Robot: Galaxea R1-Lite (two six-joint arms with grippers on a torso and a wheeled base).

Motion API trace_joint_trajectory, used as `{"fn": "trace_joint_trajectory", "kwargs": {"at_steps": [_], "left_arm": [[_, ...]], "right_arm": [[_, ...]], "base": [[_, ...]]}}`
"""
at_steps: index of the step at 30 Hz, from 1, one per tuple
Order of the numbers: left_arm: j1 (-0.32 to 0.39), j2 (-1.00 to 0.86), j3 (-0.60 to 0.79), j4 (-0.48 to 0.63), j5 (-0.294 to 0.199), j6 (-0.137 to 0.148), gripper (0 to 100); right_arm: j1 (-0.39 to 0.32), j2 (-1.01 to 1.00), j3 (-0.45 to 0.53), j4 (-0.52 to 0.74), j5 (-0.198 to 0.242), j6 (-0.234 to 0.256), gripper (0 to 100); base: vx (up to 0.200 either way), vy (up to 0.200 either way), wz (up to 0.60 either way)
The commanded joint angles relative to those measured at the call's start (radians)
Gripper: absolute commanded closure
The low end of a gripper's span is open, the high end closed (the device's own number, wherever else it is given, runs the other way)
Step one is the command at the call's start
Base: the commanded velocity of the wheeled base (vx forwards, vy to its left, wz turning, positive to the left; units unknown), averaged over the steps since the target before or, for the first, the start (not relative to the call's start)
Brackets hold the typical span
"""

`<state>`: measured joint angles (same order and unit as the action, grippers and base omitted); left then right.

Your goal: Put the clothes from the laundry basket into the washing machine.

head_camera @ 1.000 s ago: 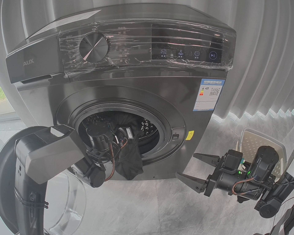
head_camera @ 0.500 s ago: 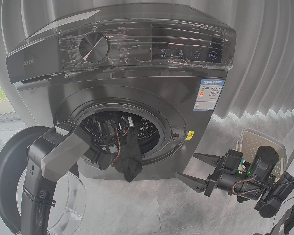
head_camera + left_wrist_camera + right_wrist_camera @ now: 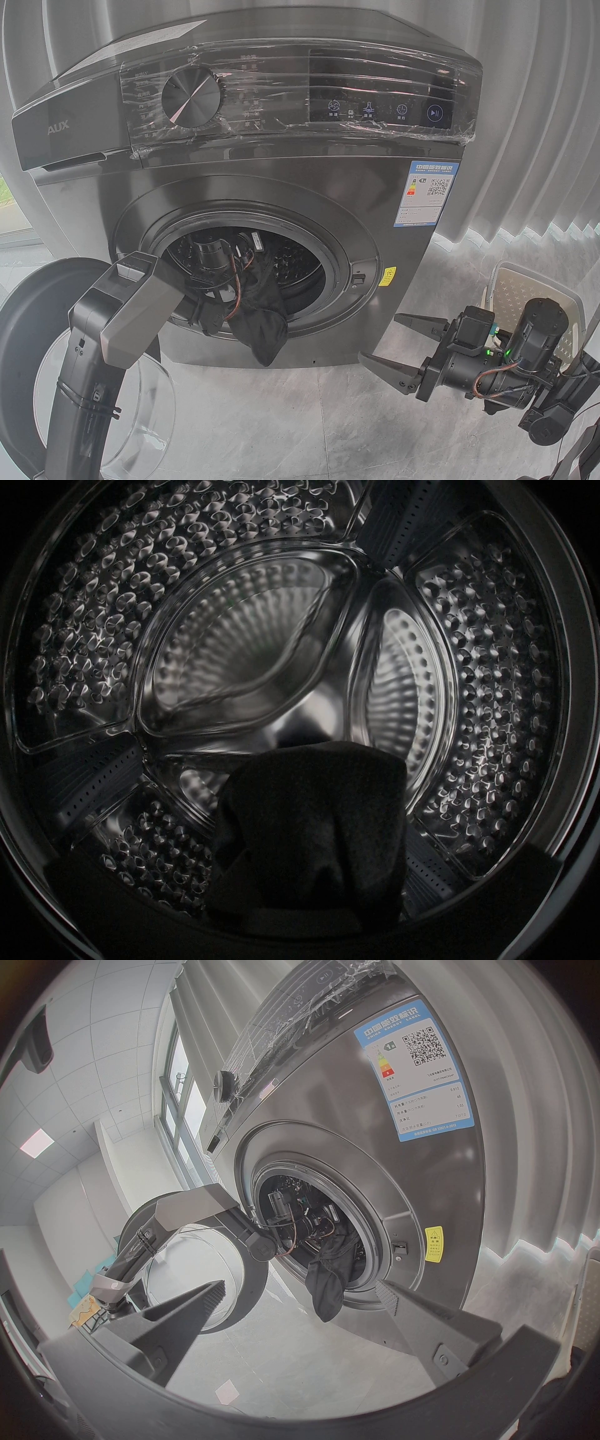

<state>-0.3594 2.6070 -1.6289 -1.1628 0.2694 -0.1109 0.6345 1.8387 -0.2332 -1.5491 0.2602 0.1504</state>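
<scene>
The grey washing machine (image 3: 262,169) stands with its round door (image 3: 25,325) swung open to the left. My left arm's wrist (image 3: 212,253) is inside the drum opening. A black garment (image 3: 262,319) hangs from the left gripper, its lower end draped over the door rim and dangling outside. In the left wrist view the same black garment (image 3: 312,817) covers the fingers, with the steel drum (image 3: 250,636) behind it. My right gripper (image 3: 379,338) hangs open and holds nothing, low to the machine's right, in front of the white laundry basket (image 3: 525,294).
The open door with its glass bowl (image 3: 134,406) takes up the floor at the lower left. Grey tiled floor (image 3: 281,419) lies free before the machine. A pleated curtain (image 3: 537,125) hangs behind and to the right.
My left arm has pushed deeper into the drum opening, drawing the black garment along with it. Part of it still hangs outside. The right arm has kept still.
</scene>
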Motion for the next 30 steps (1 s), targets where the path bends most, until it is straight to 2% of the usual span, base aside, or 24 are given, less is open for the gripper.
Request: {"fn": "trace_joint_trajectory", "kwargs": {"at_steps": [1,2,3,10,14,16,21,23,30], "left_arm": [[0.002,0.008,0.001,-0.002,0.001,-0.003,100],[0.002,0.008,0.001,-0.002,0.001,-0.001,100],[0.002,0.008,0.003,-0.002,0.001,-0.003,0],[-0.003,0.008,0.008,-0.006,0.001,-0.004,0],[-0.004,-0.018,0.069,-0.002,0.001,-0.003,0],[-0.010,-0.084,0.195,0.014,-0.001,0.002,0],[-0.020,-0.182,0.402,0.069,-0.030,0.011,0],[-0.020,-0.200,0.445,0.072,-0.045,0.016,0],[-0.020,-0.216,0.506,0.068,-0.047,0.040,0]], "right_arm": [[0.001,0.002,0.000,0.000,0.001,0.000,0],[0.001,0.002,0.000,0.000,0.001,0.000,0],[0.001,0.002,0.000,0.000,0.001,0.000,0],[-0.001,0.001,0.000,0.000,0.001,0.001,0],[0.001,0.001,0.000,0.000,0.001,0.000,0],[0.001,0.001,0.000,0.000,0.001,0.000,0],[0.002,0.001,0.000,0.000,0.001,0.000,0],[0.002,0.001,0.000,0.000,0.001,0.000,0],[0.002,0.001,0.000,0.000,0.001,0.000,0]], "base": [[0.000,0.000,0.00],[0.000,0.000,0.00],[0.000,0.000,0.00],[0.000,0.000,0.00],[0.000,0.000,0.00],[0.000,0.000,0.00],[0.000,0.000,0.00],[0.000,0.000,0.00],[0.000,0.000,0.00]]}}
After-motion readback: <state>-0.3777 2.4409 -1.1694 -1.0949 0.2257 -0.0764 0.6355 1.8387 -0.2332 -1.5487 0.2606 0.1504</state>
